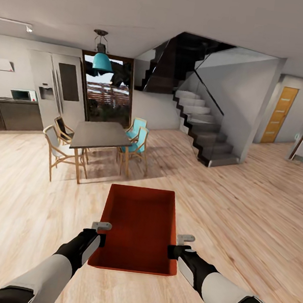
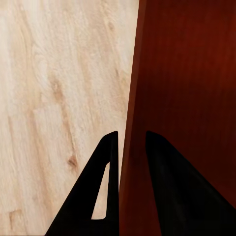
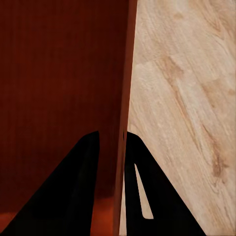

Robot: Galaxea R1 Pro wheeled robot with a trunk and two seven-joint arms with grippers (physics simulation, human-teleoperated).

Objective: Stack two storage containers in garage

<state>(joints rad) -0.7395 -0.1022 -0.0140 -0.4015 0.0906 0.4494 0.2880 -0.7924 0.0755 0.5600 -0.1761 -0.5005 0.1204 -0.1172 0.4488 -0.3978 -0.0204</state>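
Note:
One orange-red storage container is held level in front of me, above the light wood-plank floor. My left gripper is shut on its left wall and my right gripper on its right wall. In the left wrist view the thin wall runs between the two dark fingers. The right wrist view shows the other wall pinched the same way, with the red inside beside it. The container is empty.
A dark dining table with wooden and teal chairs stands ahead to the left, with a fridge and kitchen counter behind it. A dark staircase rises ahead at right. An orange door is at far right. Open plank floor lies ahead right.

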